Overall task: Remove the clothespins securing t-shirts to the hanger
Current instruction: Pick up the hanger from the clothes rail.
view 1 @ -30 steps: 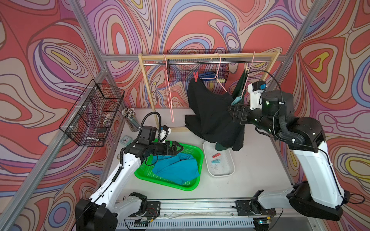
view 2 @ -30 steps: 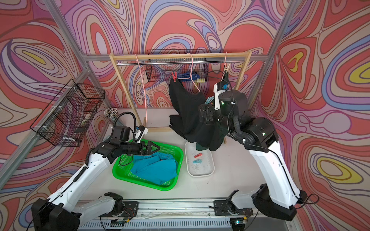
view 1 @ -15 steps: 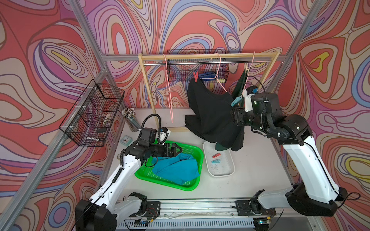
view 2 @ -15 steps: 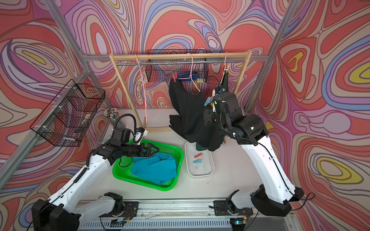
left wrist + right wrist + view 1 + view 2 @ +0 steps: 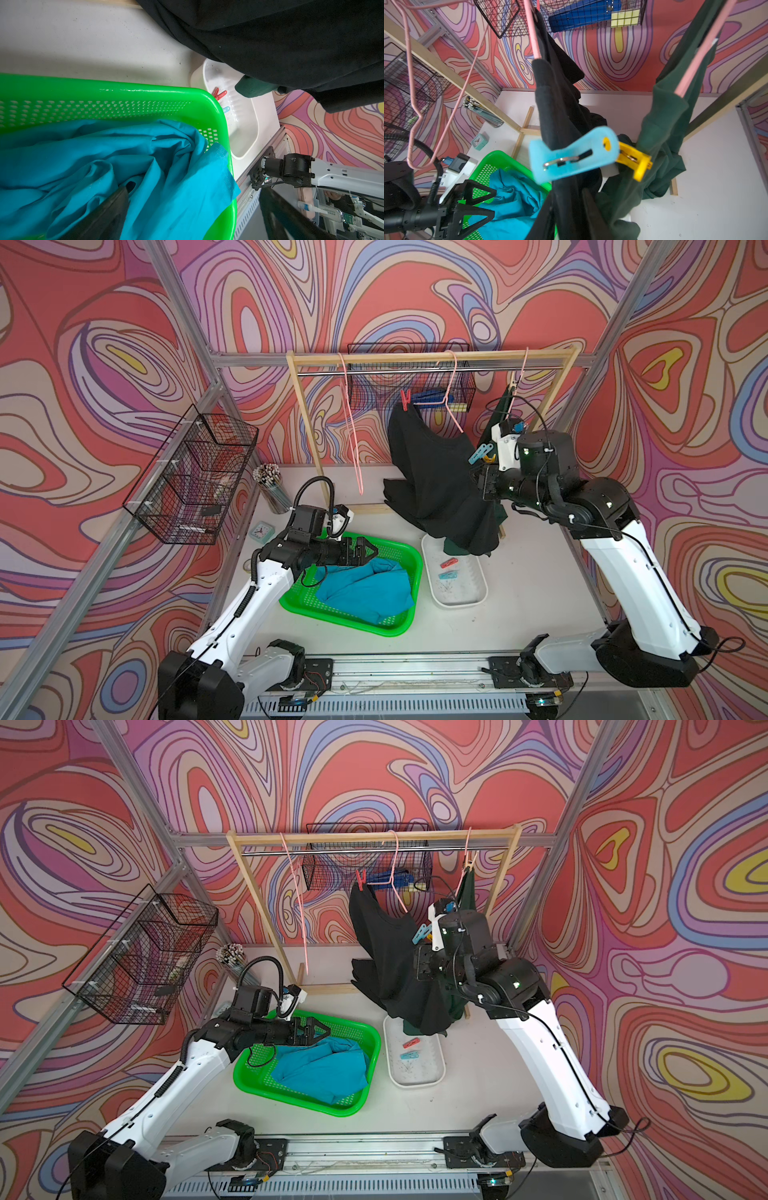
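Against swirled walls, our right gripper [image 5: 569, 209] has narrowed its jaws around the black t-shirt [image 5: 432, 472]; the light blue clothespin [image 5: 571, 155] stays clipped just above them. Grip unconfirmed; left gripper [image 5: 374, 551] wide.

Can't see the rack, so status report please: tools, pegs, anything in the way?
Left tool open above basket. Right tool at black shirt, grip unclear. Blue peg, yellow peg, red peg clipped on. Black shirt hides jaws.

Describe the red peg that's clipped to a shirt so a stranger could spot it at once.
Find the wooden rack at the back, then the black shirt on its middle hanger. The red peg pinches the shirt's top corner to that hanger; the other red peg lies loose in the white tray.
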You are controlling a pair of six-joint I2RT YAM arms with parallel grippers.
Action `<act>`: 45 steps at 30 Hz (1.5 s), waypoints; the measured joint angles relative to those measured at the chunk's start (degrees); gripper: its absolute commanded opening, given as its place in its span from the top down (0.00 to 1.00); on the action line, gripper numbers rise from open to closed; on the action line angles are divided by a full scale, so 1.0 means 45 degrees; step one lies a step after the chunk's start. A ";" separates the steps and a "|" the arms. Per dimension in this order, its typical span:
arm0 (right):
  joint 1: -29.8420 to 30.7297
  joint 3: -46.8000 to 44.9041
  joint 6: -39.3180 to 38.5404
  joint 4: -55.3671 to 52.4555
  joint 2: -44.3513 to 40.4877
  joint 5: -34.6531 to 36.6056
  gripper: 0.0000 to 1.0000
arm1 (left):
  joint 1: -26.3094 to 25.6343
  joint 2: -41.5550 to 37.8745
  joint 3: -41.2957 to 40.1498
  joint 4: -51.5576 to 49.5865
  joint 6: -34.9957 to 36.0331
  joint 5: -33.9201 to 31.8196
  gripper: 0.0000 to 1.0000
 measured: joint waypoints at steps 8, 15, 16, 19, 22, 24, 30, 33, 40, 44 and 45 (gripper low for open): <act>0.0000 0.0782 0.0209 0.0350 0.0442 -0.1219 0.76 | 0.0010 0.0000 0.0000 -0.0053 0.0044 0.0000 0.00; 0.0000 0.1088 0.0398 0.0379 0.0549 -0.1773 0.85 | 0.0010 0.0000 0.0000 -0.0053 0.0044 0.0005 0.00; 0.0000 0.1093 0.0423 0.0379 0.0549 -0.1817 0.86 | 0.0010 0.0000 0.0000 -0.0053 0.0044 0.0005 0.00; 0.0000 0.1093 0.0437 0.0355 0.0549 -0.1894 0.91 | 0.0010 0.0000 0.0000 -0.0053 0.0044 0.0005 0.00; 0.0000 0.1083 0.0476 0.0369 0.0549 -0.1933 1.00 | 0.0010 0.0000 0.0000 -0.0053 0.0044 0.0005 0.00; 0.0000 0.1030 0.0466 0.0418 0.0549 -0.1957 1.00 | 0.0010 0.0000 0.0000 -0.0053 0.0044 0.0005 0.00; 0.0000 0.0738 0.0384 0.0923 0.0539 -0.2025 1.00 | 0.0010 0.0049 0.0000 -0.0053 0.0044 0.0005 0.00; 0.0000 0.0495 0.0321 0.1447 0.0452 -0.2030 1.00 | 0.0010 0.0083 0.0000 -0.0058 0.0044 0.0000 0.00; 0.0000 -0.1282 0.0243 0.3677 -0.0457 -0.1860 1.00 | 0.0015 0.0083 0.0000 -0.0073 0.0083 -0.0063 0.00; 0.0000 -0.1831 0.0141 0.4954 -0.0821 -0.1666 1.00 | 0.0073 0.0087 0.0000 -0.0151 0.0083 -0.0204 0.00; 0.0000 -0.1933 0.0107 0.5260 -0.0889 -0.1632 1.00 | 0.0083 0.0087 0.0000 -0.0155 0.0087 -0.0228 0.00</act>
